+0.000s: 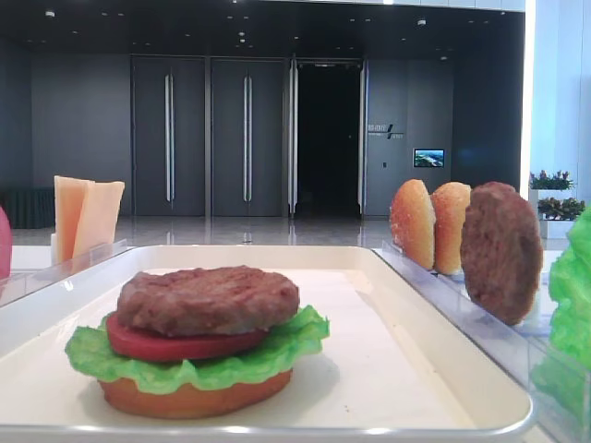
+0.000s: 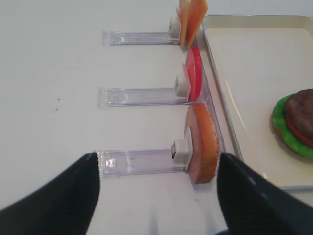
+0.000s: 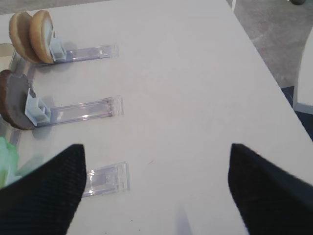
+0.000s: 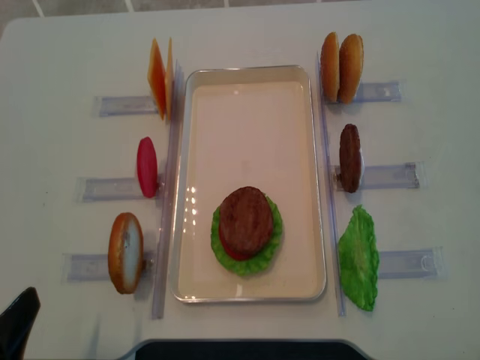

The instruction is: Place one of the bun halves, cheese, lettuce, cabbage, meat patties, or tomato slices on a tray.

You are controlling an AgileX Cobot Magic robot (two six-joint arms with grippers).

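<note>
Four layers stacked on the tray (image 4: pixel 309 180): bun base, lettuce (image 4: pixel 219 250), tomato, meat patty (image 4: pixel 246 218) on top.
Stack sits toward the tray's 6 o'clock end. Spare patty (image 4: pixel 349 157) stands at 3 o'clock, tomato slices (image 4: pixel 147 166) at 9, on the counter (image 4: pixel 420 45). Left gripper (image 2: pixel 157 196) and right gripper (image 3: pixel 156 191) hang spread, holding nothing.

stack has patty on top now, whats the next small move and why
Probably send the left gripper up to the cheese. The stack on the tray shows bun bottom, lettuce, tomato and patty, no cheese. Both grippers are open and empty.
</note>
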